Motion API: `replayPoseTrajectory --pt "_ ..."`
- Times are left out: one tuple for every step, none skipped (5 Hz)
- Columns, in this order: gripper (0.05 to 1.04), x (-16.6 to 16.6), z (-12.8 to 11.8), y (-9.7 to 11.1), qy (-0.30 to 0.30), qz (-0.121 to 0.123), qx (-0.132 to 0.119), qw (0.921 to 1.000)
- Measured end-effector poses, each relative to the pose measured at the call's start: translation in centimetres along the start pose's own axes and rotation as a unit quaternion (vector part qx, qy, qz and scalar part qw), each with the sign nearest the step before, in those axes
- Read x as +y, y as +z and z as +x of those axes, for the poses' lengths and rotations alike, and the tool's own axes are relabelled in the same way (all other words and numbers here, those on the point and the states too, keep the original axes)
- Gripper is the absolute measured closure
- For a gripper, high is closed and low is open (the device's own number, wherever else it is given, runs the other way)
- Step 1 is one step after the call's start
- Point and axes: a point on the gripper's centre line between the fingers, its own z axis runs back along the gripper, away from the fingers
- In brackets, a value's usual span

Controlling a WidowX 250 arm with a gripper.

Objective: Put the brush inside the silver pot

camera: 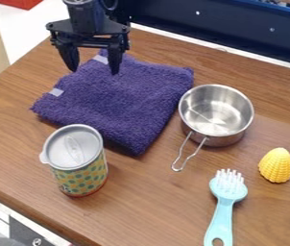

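My gripper [95, 69] hangs at the upper left, over the back corner of the purple towel, its two fingers spread apart with nothing between them. The light blue brush [223, 211] lies on the wooden table at the lower right, white bristles up and handle pointing to the front edge of the view. Behind it stands the silver pot [216, 115], upright and empty, its wire handle pointing down and to the left. The brush and the pot do not touch, and the gripper is well to the left of both.
A folded purple towel [125, 101] lies left of the pot. In front of it stands a lidded can [76, 161] with a dotted side. A yellow ridged toy [276, 165] sits right of the brush. A dark blue wall [231, 29] runs behind the wooden table [151, 206].
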Motion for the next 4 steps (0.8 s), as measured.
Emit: replayPoseTrajectory --pt "0.085 -0.1 -0.6 -0.7 0.0 0.001 0.015 0.9999" --pt "0.085 -1.6 -1.1 -0.5 -0.001 -0.006 0.014 0.9999" --pt "0.085 -4.2 -1.6 1.0 -0.003 -0.036 0.015 0.9992" --pt "0.085 -7.1 -2.6 3.0 -0.019 -0.09 0.001 0.9957"
